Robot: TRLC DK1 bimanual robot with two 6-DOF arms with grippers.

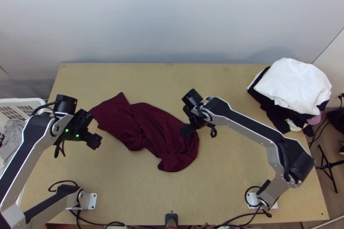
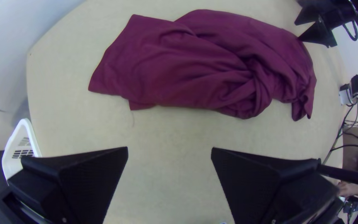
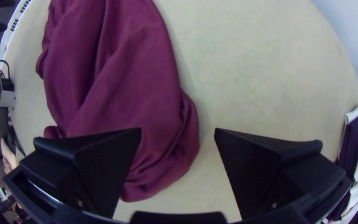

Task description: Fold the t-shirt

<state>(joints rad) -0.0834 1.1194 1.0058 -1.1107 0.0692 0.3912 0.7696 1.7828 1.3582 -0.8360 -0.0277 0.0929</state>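
Left end effector (image 2: 169, 148): wide open, with its two black fingers far apart and no cloth in them; it is up above the table (image 1: 129, 194), just beside the smoother end of the shirt.
Right end effector (image 3: 178, 129): wide open too, holding nothing; one finger is over the edge of the cloth, but I cannot tell if it touches.
Dark red t-shirt (image 1: 150, 130): bunched up in a long, twisty heap between the two, just ahead of the left one and under the right one's inner side.
Step now: I think it is time to grab the shirt and spread it out, since it is too crumpled to fold.
Good grab: go down low, pinch just a little at an edge or the pointy corner (image 1: 119, 97) ahead of the left one, and close gently.
Good pull: lift a bit, then draw both ends apart slowly so the twist comes out.
Watch out: pinching the thick middle could take many layers and make a bigger knot.
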